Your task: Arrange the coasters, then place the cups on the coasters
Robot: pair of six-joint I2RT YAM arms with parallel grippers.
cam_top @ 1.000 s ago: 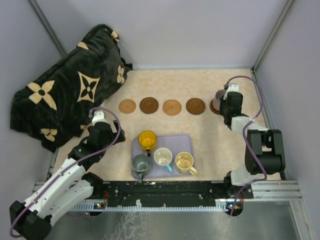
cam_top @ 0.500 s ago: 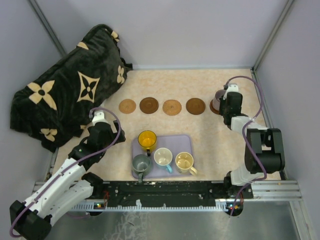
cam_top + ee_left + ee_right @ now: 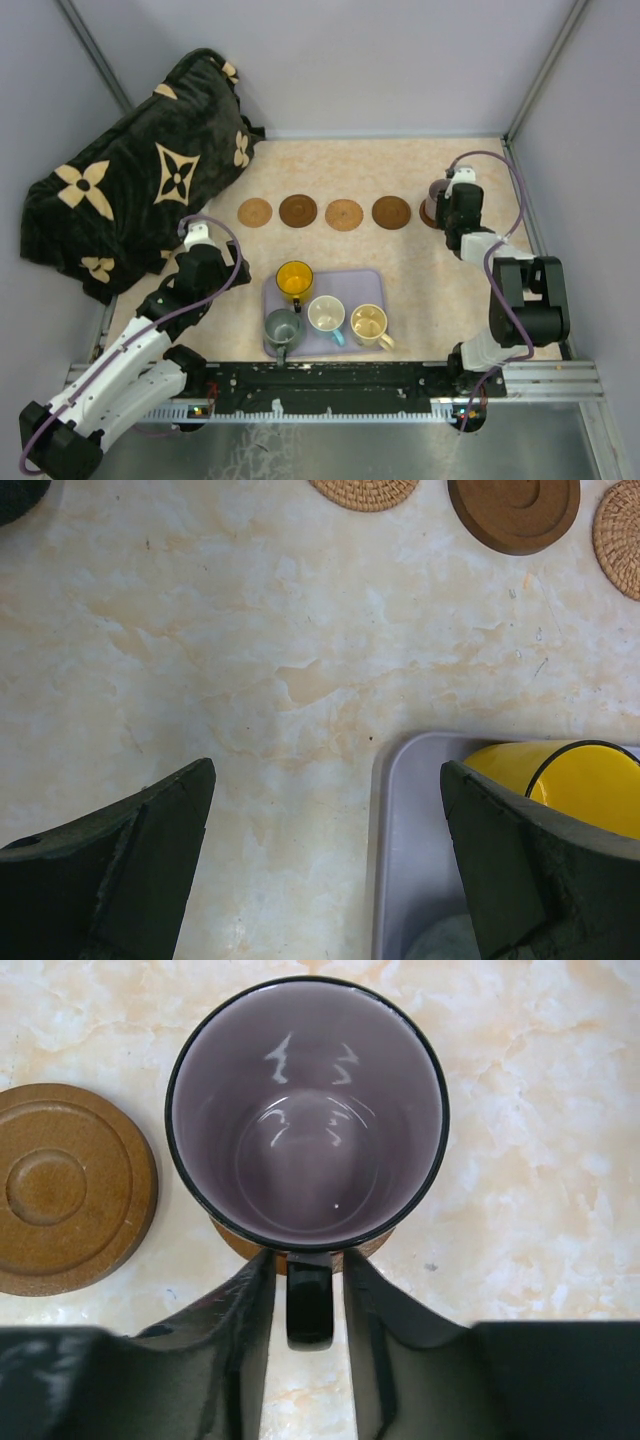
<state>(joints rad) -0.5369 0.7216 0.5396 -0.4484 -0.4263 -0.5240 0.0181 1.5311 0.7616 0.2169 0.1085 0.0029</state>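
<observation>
Four coasters lie in a row: tan (image 3: pixel 255 212), dark (image 3: pixel 298 210), tan (image 3: pixel 344 215), dark (image 3: pixel 391 212). A fifth coaster (image 3: pixel 368 1248) sits under the purple cup (image 3: pixel 305 1110), which stands upright on it at the right end. My right gripper (image 3: pixel 308 1260) straddles the cup's black handle with a thin gap on each side, so it is open. The yellow (image 3: pixel 294 278), grey-green (image 3: pixel 283 326), white and blue (image 3: pixel 326 314) and cream (image 3: pixel 368 323) cups stand in the lavender tray (image 3: pixel 372 280). My left gripper (image 3: pixel 325 780) hangs wide open over the bare table left of the tray, holding nothing.
A black blanket with tan flowers (image 3: pixel 140 180) is heaped at the back left. Grey walls close in the table on three sides, and the right wall is close to the purple cup. A metal rail (image 3: pixel 330 385) runs along the near edge.
My right gripper's jaws have parted slightly off the purple cup's handle. The cup stays on its coaster. The left arm has not moved.
</observation>
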